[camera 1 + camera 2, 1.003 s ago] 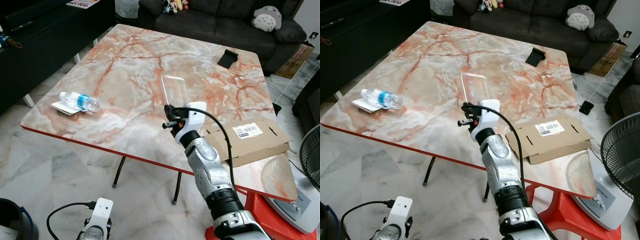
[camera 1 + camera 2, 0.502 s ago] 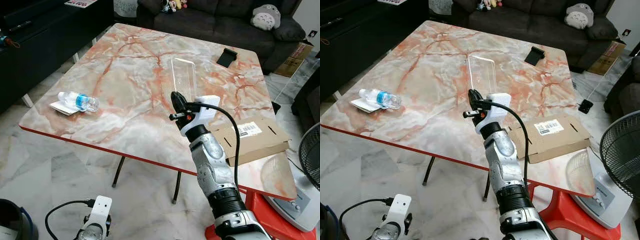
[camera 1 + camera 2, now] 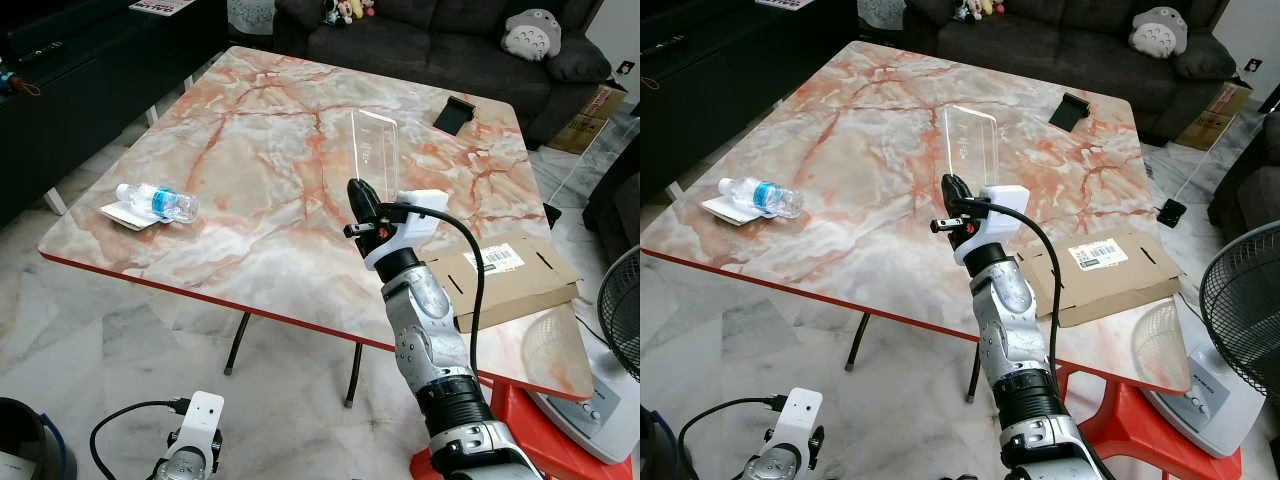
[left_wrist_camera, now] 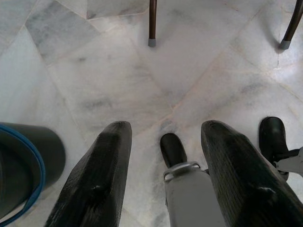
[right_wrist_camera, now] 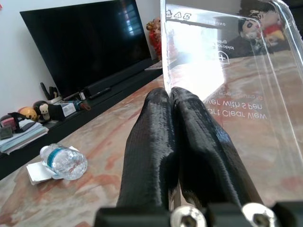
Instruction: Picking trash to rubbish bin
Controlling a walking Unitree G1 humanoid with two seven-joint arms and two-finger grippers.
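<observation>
My right gripper (image 3: 356, 190) is shut on the edge of a clear plastic lid (image 3: 375, 152), which it holds upright above the middle of the marble table (image 3: 250, 150). In the right wrist view the black fingers (image 5: 189, 127) pinch the lid (image 5: 236, 71) at its edge. A small water bottle (image 3: 158, 202) lies on a white paper (image 3: 125, 213) near the table's left edge. My left gripper (image 4: 165, 165) hangs open low over the floor, beside a dark rubbish bin (image 3: 25, 440) with a blue rim.
A flattened cardboard box (image 3: 500, 280) lies at the table's right side and a black phone stand (image 3: 460, 112) at the far right. A fan (image 3: 620, 330) stands to the right, a sofa (image 3: 450, 40) behind, a TV cabinet (image 3: 70, 90) to the left.
My right gripper has raised the clear lid a little higher, moving a little right and away. The left arm has stayed low.
</observation>
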